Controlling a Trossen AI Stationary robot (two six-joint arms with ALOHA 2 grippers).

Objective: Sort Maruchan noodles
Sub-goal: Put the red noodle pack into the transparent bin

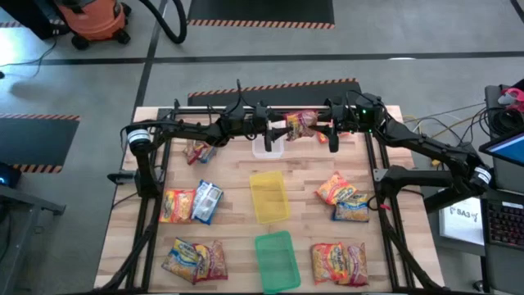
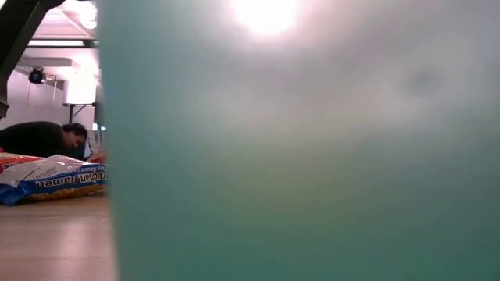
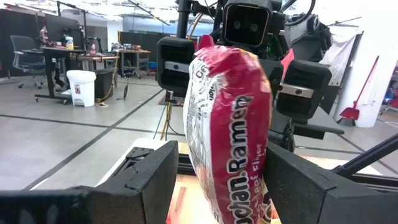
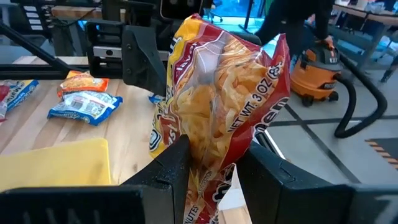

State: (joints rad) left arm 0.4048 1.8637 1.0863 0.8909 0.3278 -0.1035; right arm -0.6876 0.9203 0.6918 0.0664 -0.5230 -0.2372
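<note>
A red Maruchan noodles packet (image 1: 300, 124) (image 3: 230, 124) (image 4: 217, 93) hangs in the air over the table's far middle, just to the right of the clear tray (image 1: 268, 147). My right gripper (image 1: 321, 131) (image 4: 214, 149) reaches in from the table's right and is shut on it. Opposite it, my left gripper (image 1: 278, 129) (image 3: 222, 152) is open, one finger on either side of the packet's other end. Other noodle packets lie flat on the wood at the left (image 1: 199, 150) (image 1: 190, 205) (image 1: 196, 260) and at the right (image 1: 342, 197) (image 1: 340, 262). My right gripper pinches the packet's two flat faces near one end (image 4: 211, 140) between its two fingers. The fingers come in about level from the table's right. The packet stands on edge, lifted clear of the table and the tray. Whether my left gripper's fingers (image 3: 280, 174) touch the packet, I cannot tell.
A yellow tray (image 1: 268, 197) and a green tray (image 1: 277, 260) lie down the table's middle, nearer than the clear one. The green tray's wall (image 2: 312, 156) fills most of the low view, with a blue packet (image 2: 55, 179) to its left and a person (image 2: 39, 136) behind.
</note>
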